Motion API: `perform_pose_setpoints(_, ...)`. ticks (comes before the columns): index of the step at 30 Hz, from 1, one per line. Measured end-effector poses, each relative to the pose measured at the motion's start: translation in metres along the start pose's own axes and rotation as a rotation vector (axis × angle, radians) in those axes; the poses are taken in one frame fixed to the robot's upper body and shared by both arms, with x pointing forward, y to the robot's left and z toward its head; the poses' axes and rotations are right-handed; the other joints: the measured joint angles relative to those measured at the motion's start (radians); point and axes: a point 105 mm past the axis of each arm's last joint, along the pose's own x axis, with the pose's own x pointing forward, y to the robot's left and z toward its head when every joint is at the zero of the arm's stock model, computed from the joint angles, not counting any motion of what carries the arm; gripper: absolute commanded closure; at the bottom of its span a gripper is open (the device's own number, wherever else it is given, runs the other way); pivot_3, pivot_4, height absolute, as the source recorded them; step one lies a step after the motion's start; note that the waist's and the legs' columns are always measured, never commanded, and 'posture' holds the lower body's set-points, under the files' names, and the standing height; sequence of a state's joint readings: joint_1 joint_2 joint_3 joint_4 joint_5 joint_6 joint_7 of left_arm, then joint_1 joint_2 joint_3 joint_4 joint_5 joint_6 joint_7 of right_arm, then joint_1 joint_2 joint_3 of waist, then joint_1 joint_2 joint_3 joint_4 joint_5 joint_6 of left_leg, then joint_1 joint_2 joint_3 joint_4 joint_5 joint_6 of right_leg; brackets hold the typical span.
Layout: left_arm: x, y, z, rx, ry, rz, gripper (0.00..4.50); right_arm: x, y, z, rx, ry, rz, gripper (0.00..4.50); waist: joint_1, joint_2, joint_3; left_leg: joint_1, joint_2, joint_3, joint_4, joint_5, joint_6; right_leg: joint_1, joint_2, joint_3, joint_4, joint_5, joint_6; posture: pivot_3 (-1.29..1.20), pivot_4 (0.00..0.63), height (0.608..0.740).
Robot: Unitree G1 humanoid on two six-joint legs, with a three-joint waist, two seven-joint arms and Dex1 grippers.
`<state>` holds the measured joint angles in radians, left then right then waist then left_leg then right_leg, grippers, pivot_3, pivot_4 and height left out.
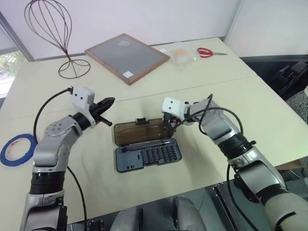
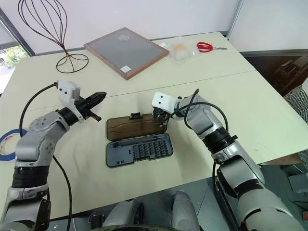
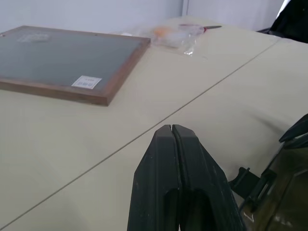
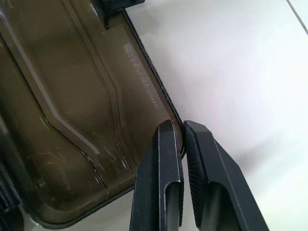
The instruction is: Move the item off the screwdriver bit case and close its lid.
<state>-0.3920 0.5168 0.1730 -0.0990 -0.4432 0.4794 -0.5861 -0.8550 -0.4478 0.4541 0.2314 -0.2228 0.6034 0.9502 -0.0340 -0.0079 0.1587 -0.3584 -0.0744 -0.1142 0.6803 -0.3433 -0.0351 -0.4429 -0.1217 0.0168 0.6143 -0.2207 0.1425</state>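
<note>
While the case (image 1: 147,153) lies open on the worktop (image 1: 202,82) with nothing on it, the right gripper (image 4: 181,132) pinches the edge of the flat-lying lid (image 1: 140,132); closing remains. Left gripper (image 1: 107,103) hovers clenched, empty.

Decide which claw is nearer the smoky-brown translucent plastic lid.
Right. The right claw pinches the lid at its edge; the left claw hovers apart, beyond its other end.

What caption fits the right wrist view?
Right gripper jaws pinch the rim of the open smoky-brown lid lying flat on the table.
</note>
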Motion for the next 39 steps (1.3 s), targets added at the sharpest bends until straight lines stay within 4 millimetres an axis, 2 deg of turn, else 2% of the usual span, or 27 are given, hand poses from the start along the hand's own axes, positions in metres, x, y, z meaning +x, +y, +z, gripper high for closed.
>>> perform_pose_setpoints(17,0.005,-0.003,0.000,0.001,-0.005,-0.019,4.50,-0.003,0.000,0.001,0.041,-0.014,-0.008,4.43,-0.002,0.000,0.000,0.000,0.000,0.000,0.000,0.000,0.000,0.000,0.000,0.000,0.000,0.000,0.000,0.00,0.150,0.740)
perform_pose_setpoints(20,0.006,-0.004,0.000,0.003,-0.007,-0.025,4.50,-0.003,0.000,0.001,0.040,-0.015,-0.006,3.41,-0.002,0.000,0.000,0.000,0.000,0.000,0.000,0.000,0.000,0.000,0.000,0.000,0.000,0.000,0.000,0.00,0.150,0.740)
perform_pose_setpoints(26,0.007,-0.013,-0.004,-0.007,0.012,-0.081,4.50,-0.003,-0.002,0.000,0.041,-0.017,-0.012,0.32,-0.003,0.000,0.000,-0.001,0.000,0.000,0.000,0.000,0.000,-0.001,0.000,0.000,0.000,0.000,0.000,0.00,0.150,0.740)
perform_pose_setpoints(27,0.006,-0.016,-0.006,-0.018,0.023,-0.103,4.50,-0.004,-0.004,0.000,0.042,-0.021,-0.020,0.03,-0.004,0.000,0.000,0.000,0.000,0.000,0.000,0.000,0.000,-0.001,0.000,0.000,0.000,0.000,0.000,0.00,0.150,0.740)
perform_pose_setpoints(33,-0.011,-0.042,-0.009,-0.096,0.087,-0.297,4.50,-0.006,-0.005,0.004,0.074,-0.070,-0.018,0.03,-0.009,0.000,0.001,-0.002,0.001,0.000,0.000,0.000,0.000,-0.002,0.000,0.000,0.000,0.000,0.000,0.00,0.150,0.740)
perform_pose_setpoints(39,-0.037,-0.065,-0.011,-0.112,0.179,-0.480,4.50,-0.017,-0.011,0.024,0.073,-0.204,-0.029,0.03,-0.008,0.001,0.002,-0.002,0.001,0.000,0.000,0.000,0.000,-0.001,0.000,0.000,0.000,0.000,0.000,0.00,0.150,0.740)
